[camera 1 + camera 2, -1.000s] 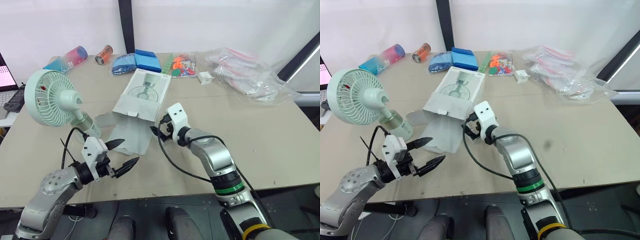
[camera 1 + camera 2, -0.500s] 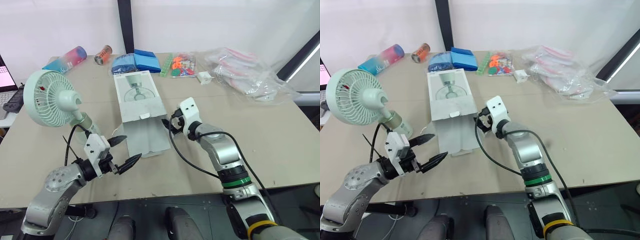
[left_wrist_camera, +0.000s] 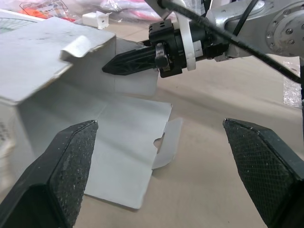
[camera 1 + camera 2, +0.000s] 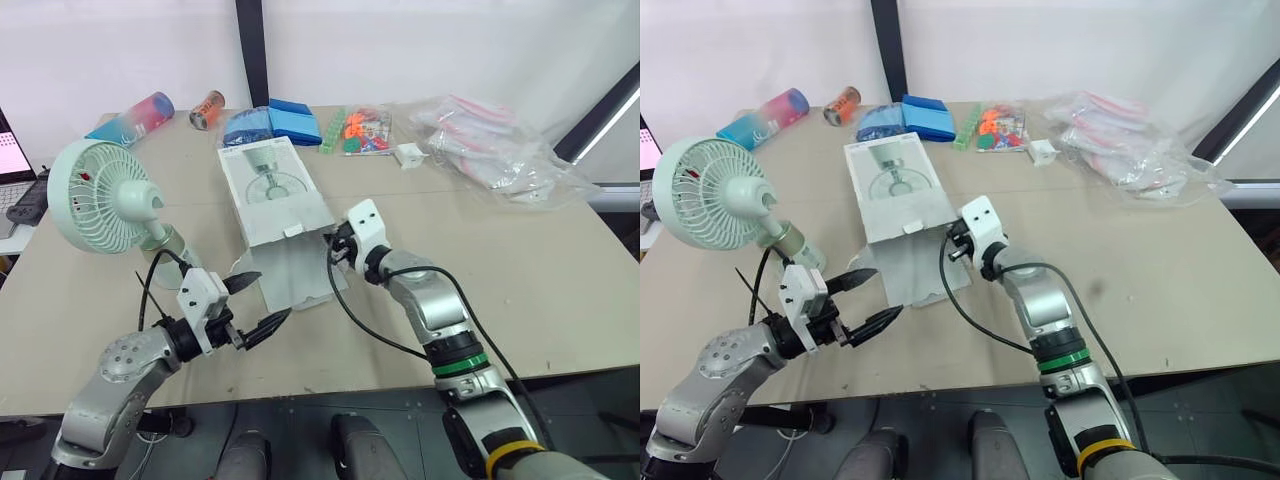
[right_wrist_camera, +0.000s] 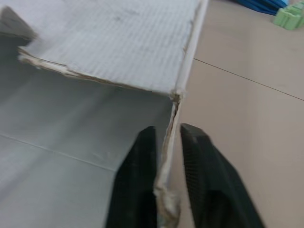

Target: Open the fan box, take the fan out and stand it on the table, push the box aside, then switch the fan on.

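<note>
The pale green fan (image 4: pixel 100 195) stands upright on the table's left side. The white fan box (image 4: pixel 275 190) lies flat mid-table, its open end and flaps (image 4: pixel 295 280) facing me. My right gripper (image 4: pixel 335 247) sits at the right corner of that open end, closing on the box's thin side wall (image 5: pixel 183 85); one black finger (image 5: pixel 142 161) is on each side of the cardboard. My left gripper (image 4: pixel 273 296) hovers open just short of the flaps, nothing between its fingers. The left wrist view shows the right gripper (image 3: pixel 114 66) against the box.
Along the far edge lie a pink-and-blue bottle (image 4: pixel 135 117), a can (image 4: pixel 207 108), blue packs (image 4: pixel 275 120), a colourful bag (image 4: pixel 360 130), a small white adapter (image 4: pixel 410 154) and clear plastic bags (image 4: pixel 500 150). A laptop (image 4: pixel 12 160) pokes in at the left.
The box has turned a little, its closed end now pointing away and slightly left instead of slightly right. My right gripper went from open to nearly shut around the box wall. The left gripper crept towards the flaps.
</note>
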